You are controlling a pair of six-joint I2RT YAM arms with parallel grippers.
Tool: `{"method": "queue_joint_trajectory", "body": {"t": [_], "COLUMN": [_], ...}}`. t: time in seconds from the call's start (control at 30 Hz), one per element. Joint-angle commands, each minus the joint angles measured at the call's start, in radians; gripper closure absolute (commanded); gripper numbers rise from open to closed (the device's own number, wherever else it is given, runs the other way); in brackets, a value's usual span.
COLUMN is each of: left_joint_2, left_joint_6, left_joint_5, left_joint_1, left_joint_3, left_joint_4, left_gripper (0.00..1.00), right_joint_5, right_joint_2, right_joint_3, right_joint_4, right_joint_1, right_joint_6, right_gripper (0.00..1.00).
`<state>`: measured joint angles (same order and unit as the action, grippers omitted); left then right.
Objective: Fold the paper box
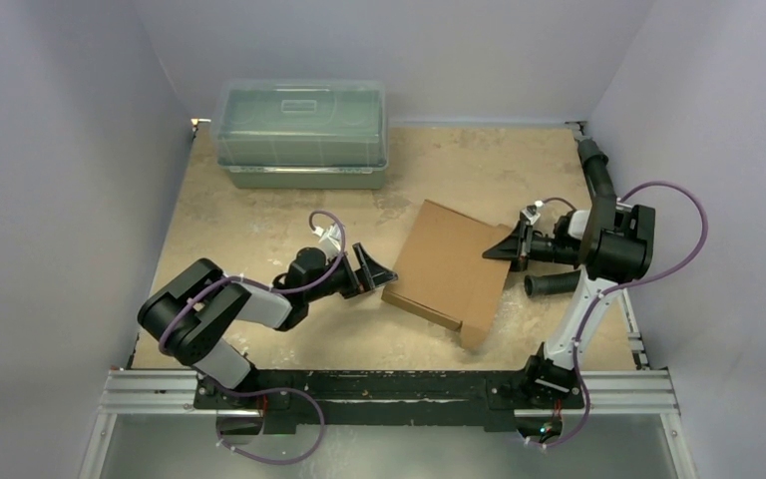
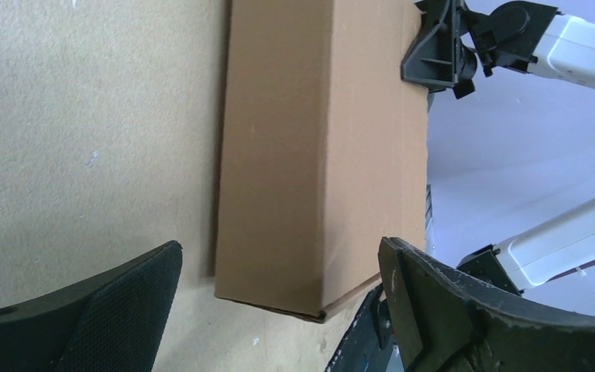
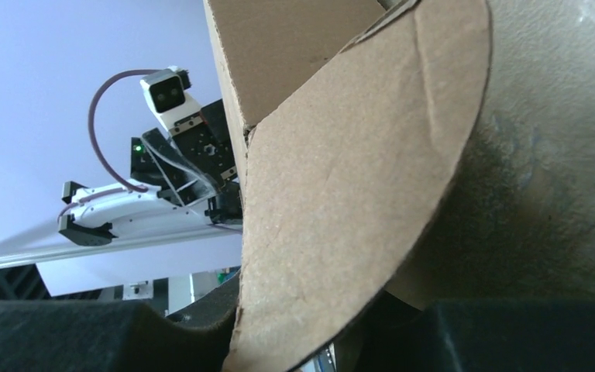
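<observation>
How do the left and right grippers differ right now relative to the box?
The left gripper stands wide open, holding nothing; the right gripper has a paper box flap between its fingers. Left faces the box's left side, right its right edge. Both lie low, pointing at the box.

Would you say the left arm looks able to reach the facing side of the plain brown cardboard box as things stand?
Probably yes: the open left gripper faces the brown cardboard box closely, with only bare table between them. The right gripper is at the opposite edge, out of its way.
</observation>
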<state>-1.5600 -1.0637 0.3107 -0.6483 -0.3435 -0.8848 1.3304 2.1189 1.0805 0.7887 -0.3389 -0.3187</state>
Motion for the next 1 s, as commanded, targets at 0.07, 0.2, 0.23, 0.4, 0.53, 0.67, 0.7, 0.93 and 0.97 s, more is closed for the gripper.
{"method": "queue_joint_trajectory", "body": {"t": [0.07, 0.2, 0.23, 0.4, 0.53, 0.67, 0.7, 0.93, 0.97], "left_joint_2": [-0.047, -0.065, -0.071, -0.125, -0.160, -0.188, -0.196, -0.277, -0.288], "left_joint_6": [-0.016, -0.022, -0.022, -0.058, -0.088, -0.118, -0.127, -0.201, -0.212], "left_joint_5": [0.025, 0.041, 0.045, 0.076, 0.084, 0.088, 0.091, 0.095, 0.092], "left_joint_1": [-0.007, -0.010, -0.010, -0.013, -0.018, -0.024, -0.027, -0.059, -0.064], "left_joint_3": [-0.033, -0.043, -0.048, -0.056, -0.051, -0.050, -0.052, -0.054, -0.051], "left_joint_4": [-0.066, -0.082, -0.086, -0.172, -0.221, -0.262, -0.275, -0.407, -0.426], "left_gripper": [0.02, 0.02, 0.02, 0.02, 0.03, 0.03, 0.03, 0.04, 0.04], "right_joint_5": [-0.059, -0.060, -0.060, -0.057, -0.056, -0.049, -0.046, -0.040, -0.039], "right_joint_2": [0.032, 0.036, 0.036, 0.041, 0.046, 0.059, 0.062, 0.065, 0.065], "right_joint_3": [0.022, 0.022, 0.022, 0.025, 0.027, 0.033, 0.036, 0.041, 0.041], "right_joint_4": [0.052, 0.052, 0.054, 0.067, 0.072, 0.090, 0.097, 0.118, 0.119], "right_joint_1": [-0.014, -0.014, -0.015, -0.015, -0.017, -0.018, -0.018, -0.019, -0.019], "right_joint_6": [-0.121, -0.123, -0.124, -0.138, -0.143, -0.162, -0.170, -0.194, -0.194], "right_gripper": [0.67, 0.67, 0.67, 0.69, 0.69, 0.69, 0.69, 0.69, 0.69]}}
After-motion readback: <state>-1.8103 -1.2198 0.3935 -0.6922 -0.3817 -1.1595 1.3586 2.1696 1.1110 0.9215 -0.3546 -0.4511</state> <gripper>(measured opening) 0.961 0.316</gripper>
